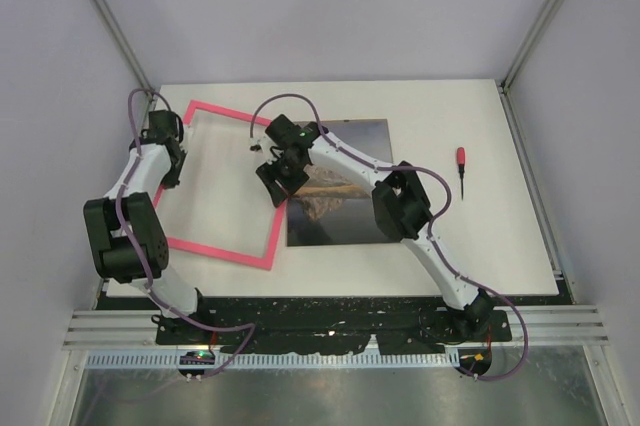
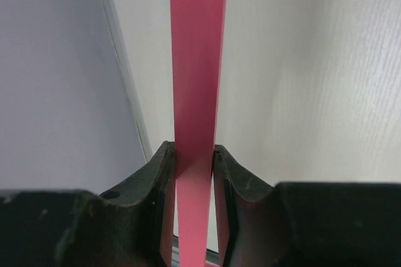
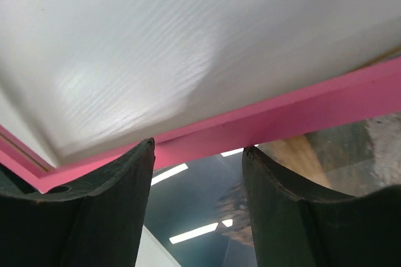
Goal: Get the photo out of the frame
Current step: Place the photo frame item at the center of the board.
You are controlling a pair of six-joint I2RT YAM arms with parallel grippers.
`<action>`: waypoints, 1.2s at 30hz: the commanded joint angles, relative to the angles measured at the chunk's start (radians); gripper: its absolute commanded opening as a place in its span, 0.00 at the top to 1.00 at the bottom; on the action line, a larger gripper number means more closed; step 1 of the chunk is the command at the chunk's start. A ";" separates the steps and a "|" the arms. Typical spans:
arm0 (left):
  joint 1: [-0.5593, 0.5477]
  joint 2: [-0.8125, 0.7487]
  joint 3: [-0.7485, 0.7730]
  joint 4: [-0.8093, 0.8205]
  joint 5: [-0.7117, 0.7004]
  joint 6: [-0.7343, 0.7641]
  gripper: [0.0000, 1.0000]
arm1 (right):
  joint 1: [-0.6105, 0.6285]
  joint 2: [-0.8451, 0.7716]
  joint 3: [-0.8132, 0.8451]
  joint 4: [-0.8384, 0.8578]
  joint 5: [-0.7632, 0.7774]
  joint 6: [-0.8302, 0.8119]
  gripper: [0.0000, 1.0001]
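Observation:
The thin pink frame (image 1: 225,251) sits empty at the left of the white table, its opening showing bare table. My left gripper (image 1: 170,174) is shut on the frame's left rail, and the left wrist view shows the pink strip (image 2: 197,60) pinched between the jaws of that gripper (image 2: 194,160). The photo (image 1: 340,208), a mountain mirrored in a lake, lies flat on the table just right of the frame. My right gripper (image 1: 279,186) hovers open over the photo's left edge by the frame's right rail. In the right wrist view the rail (image 3: 301,113) runs past the fingertips and the glossy photo (image 3: 200,198) shows between them.
A small red-handled screwdriver (image 1: 461,162) lies on the table to the right of the photo. Grey walls and metal posts close in the table on the left, back and right. The right arm's elbow (image 1: 400,204) rests over the photo's right part.

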 commanded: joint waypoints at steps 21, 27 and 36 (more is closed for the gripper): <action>0.055 0.049 -0.047 0.156 0.088 -0.053 1.00 | 0.085 0.035 0.090 0.304 0.057 -0.084 0.34; 0.074 0.058 -0.058 0.178 0.076 -0.044 1.00 | 0.087 0.044 0.097 0.321 0.051 -0.090 0.33; 0.102 0.092 -0.037 0.179 0.050 -0.033 0.91 | 0.090 0.026 0.100 0.315 0.048 -0.104 0.32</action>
